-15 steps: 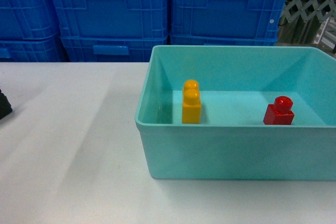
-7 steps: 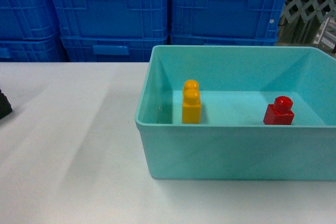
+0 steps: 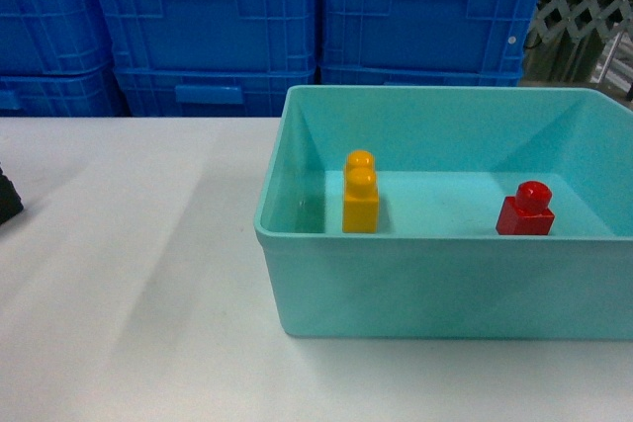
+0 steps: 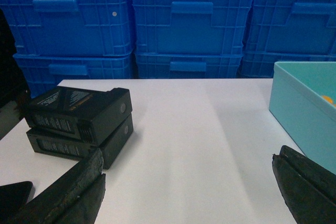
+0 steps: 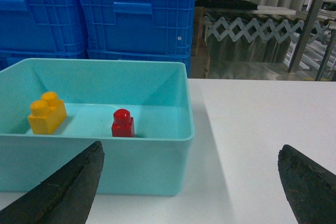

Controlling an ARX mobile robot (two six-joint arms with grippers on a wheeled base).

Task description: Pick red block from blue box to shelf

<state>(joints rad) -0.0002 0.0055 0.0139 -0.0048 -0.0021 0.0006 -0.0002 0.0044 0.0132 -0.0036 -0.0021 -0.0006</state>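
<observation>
The red block [image 3: 525,211] stands upright on the floor of the blue box [image 3: 396,284], near its right side; the right wrist view shows the red block [image 5: 122,124] inside the blue box [image 5: 131,166] too. My right gripper [image 5: 190,153] is open and empty, high over the table in front of the box's near right corner. My left gripper [image 4: 186,166] is open and empty over bare table, left of the blue box [image 4: 299,114]. Neither gripper shows in the head view. Silver steel uprights [image 5: 311,22] stand at the far right; I cannot tell whether they belong to the shelf.
A yellow two-stud brick [image 3: 361,194] stands in the box's left part. Dark blue ribbed crates [image 3: 297,27] are stacked along the table's back edge. Two stacked black boxes [image 4: 79,121] lie on the table by my left gripper. A folding metal gate [image 5: 247,30] stands behind.
</observation>
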